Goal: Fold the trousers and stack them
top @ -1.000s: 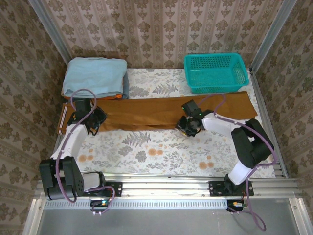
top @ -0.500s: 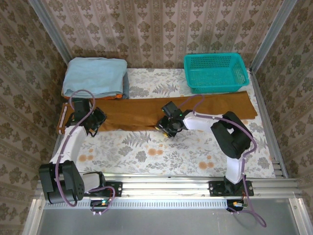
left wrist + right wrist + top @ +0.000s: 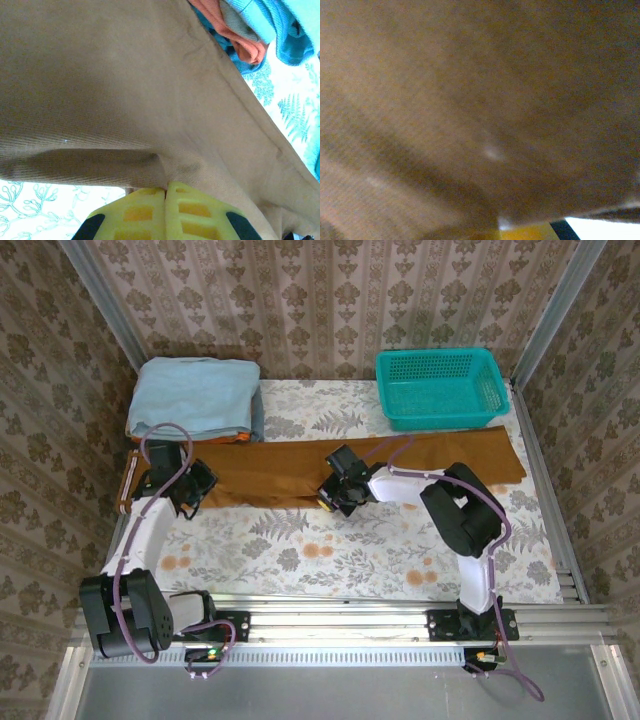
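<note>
L gripper (image 3: 165,191) pads pressed together, pinching trousers' (image 3: 280,468) near edge at 9 o'clock. R gripper (image 3: 333,502) nipped shut on same edge, centre. Bare table (image 3: 350,550) toward 6. Teal basket (image 3: 440,388) at 1. L wrist cam: orange cloth (image 3: 235,39) under blue garment (image 3: 190,395).

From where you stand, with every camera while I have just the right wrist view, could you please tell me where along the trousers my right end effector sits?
Observer: The right end effector is at the near edge of the trousers, about midway along their length.
Operator: Thank you; what about the left one?
Observer: The left end effector is shut on that same near edge, close to the waistband end at the left.
Operator: And is anything behind the trousers on my side?
Observer: A teal basket stands at the far right, just behind them.
</note>
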### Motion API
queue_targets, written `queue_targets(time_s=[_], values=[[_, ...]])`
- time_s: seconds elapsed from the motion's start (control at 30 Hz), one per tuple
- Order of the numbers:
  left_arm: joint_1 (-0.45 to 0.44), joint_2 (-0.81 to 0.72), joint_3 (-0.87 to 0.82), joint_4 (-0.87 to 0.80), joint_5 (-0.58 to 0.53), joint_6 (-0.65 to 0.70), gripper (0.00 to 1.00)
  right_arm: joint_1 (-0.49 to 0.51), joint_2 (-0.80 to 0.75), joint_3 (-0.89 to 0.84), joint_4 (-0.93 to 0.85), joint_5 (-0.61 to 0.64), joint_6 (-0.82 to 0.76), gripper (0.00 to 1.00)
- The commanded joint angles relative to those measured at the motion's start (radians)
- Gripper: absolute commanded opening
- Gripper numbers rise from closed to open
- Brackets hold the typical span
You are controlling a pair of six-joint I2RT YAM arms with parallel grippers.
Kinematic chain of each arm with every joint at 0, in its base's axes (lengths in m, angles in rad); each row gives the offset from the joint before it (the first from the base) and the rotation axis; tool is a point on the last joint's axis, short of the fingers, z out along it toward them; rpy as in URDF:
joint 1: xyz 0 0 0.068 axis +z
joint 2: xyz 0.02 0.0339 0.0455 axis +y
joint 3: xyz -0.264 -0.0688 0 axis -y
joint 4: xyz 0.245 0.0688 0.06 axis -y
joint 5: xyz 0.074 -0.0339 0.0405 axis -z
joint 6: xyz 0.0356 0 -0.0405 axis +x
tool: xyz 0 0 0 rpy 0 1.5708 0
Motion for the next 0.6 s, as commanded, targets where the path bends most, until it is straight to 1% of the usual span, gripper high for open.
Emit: queue_targets(time_s=[0.0, 0.13, 0.23, 0.37, 0.43, 0.47, 0.5, 0.57], values=[[0.022, -0.022, 0.041, 0.004, 0.039, 0.025, 0.00, 0.005, -0.023, -0.020, 0.023, -0.015, -0.030, 0.00], [0.041, -0.030, 0.056, -0.021, 0.051, 0.036, 0.00, 0.010, -0.083, -0.078, -0.042, 0.002, -0.144, 0.00], [0.052, -0.050, 0.045, -0.036, 0.073, 0.039, 0.00, 0.036, -0.113, -0.141, -0.080, 0.023, -0.215, 0.00], [0.051, -0.105, 0.000, -0.075, 0.084, 0.047, 0.00, 0.067, -0.134, -0.226, -0.065, 0.008, -0.253, 0.00], [0.051, -0.141, -0.042, -0.091, 0.109, 0.047, 0.00, 0.082, -0.142, -0.252, -0.056, 0.003, -0.271, 0.00], [0.052, -0.163, -0.059, -0.112, 0.121, 0.054, 0.00, 0.085, -0.142, -0.258, -0.061, -0.007, -0.280, 0.03], [0.050, -0.185, -0.074, -0.139, 0.132, 0.062, 0.01, 0.089, -0.144, -0.269, -0.057, -0.012, -0.282, 0.11], [0.045, -0.243, -0.113, -0.185, 0.180, 0.063, 0.10, 0.090, -0.151, -0.289, -0.051, -0.035, -0.291, 0.17]])
